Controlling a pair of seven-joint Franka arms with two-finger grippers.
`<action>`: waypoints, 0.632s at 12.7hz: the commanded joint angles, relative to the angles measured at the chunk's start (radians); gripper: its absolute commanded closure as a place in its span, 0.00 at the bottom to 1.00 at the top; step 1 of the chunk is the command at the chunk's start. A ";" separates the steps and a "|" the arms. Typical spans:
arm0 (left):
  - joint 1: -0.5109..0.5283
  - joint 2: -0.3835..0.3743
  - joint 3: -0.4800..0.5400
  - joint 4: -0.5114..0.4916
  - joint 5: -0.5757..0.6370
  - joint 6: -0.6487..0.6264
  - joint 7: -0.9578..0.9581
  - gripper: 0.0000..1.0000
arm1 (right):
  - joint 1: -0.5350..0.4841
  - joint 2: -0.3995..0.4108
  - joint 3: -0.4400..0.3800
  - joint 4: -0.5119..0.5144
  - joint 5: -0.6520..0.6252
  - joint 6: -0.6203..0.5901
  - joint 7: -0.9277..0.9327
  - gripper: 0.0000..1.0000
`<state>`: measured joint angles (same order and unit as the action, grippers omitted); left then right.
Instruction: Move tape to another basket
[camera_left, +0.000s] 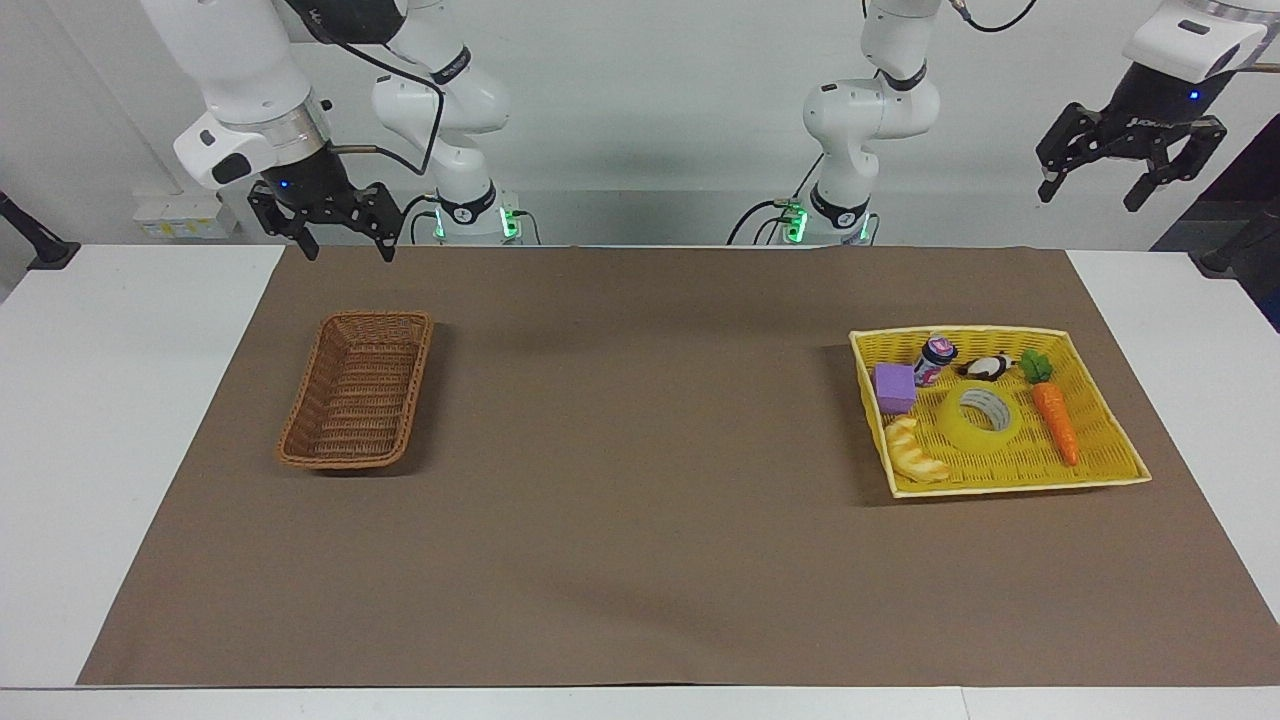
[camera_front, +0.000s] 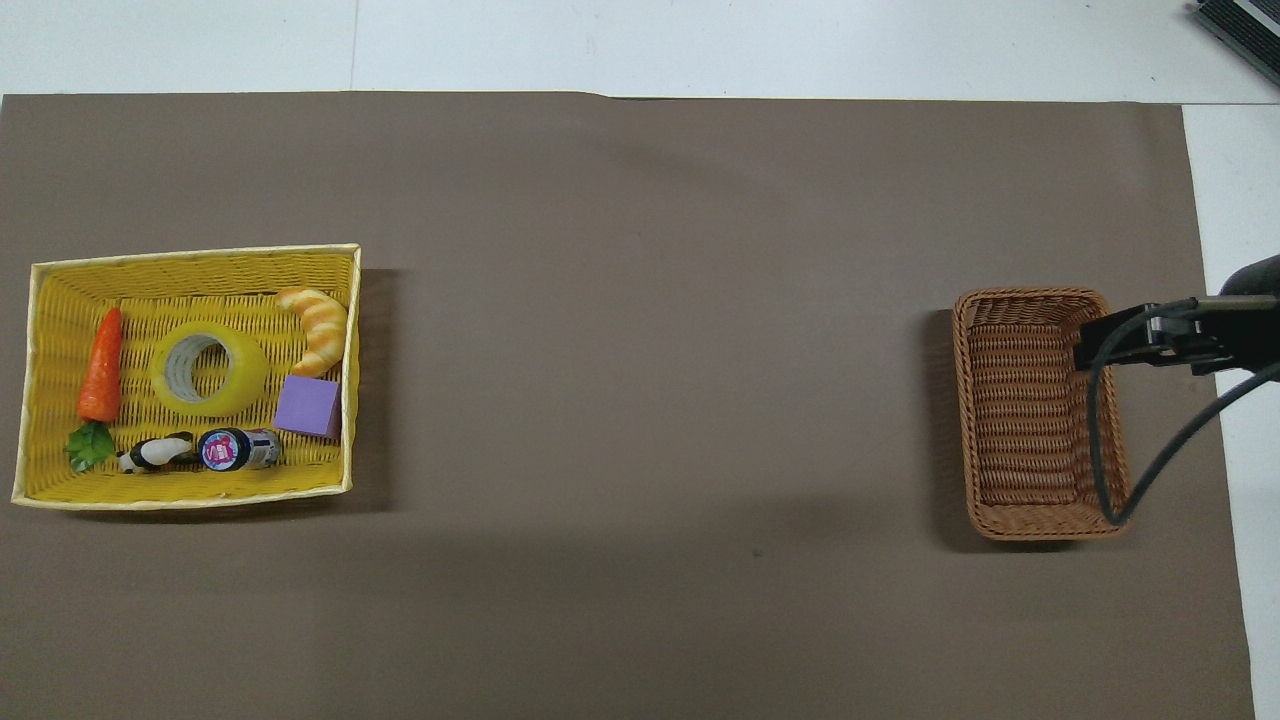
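Observation:
The tape (camera_left: 982, 418) is a yellow roll with a pale core. It lies flat in the middle of the yellow mesh tray (camera_left: 1020, 487) at the left arm's end of the table, and shows in the overhead view (camera_front: 208, 368). The brown wicker basket (camera_left: 340, 462) stands empty at the right arm's end, also in the overhead view (camera_front: 1030, 295). My right gripper (camera_left: 346, 245) hangs open and empty in the air over the basket's outer side. My left gripper (camera_left: 1090, 190) is open and empty, raised high over the table's end past the tray.
The tray (camera_front: 190, 255) also holds a carrot (camera_left: 1055, 420), a croissant (camera_left: 915, 452), a purple block (camera_left: 894, 387), a small bottle (camera_left: 935, 358) and a black-and-white toy (camera_left: 988, 367). A black part of the right arm (camera_front: 1150, 340) and its cable hang over the basket's edge.

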<state>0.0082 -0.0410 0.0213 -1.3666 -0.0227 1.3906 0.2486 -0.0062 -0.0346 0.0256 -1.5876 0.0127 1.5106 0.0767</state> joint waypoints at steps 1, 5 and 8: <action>-0.004 -0.037 0.006 -0.046 0.006 0.005 0.009 0.00 | -0.009 -0.028 0.005 -0.028 0.013 -0.007 0.003 0.00; -0.002 -0.042 0.006 -0.055 0.004 0.005 -0.017 0.00 | -0.011 -0.025 0.004 -0.023 0.013 -0.004 0.008 0.00; -0.002 -0.042 0.005 -0.057 0.006 -0.007 -0.018 0.00 | -0.011 -0.025 0.005 -0.023 0.013 -0.004 0.008 0.00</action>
<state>0.0083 -0.0532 0.0244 -1.3876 -0.0227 1.3884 0.2421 -0.0062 -0.0353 0.0256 -1.5876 0.0127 1.5106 0.0767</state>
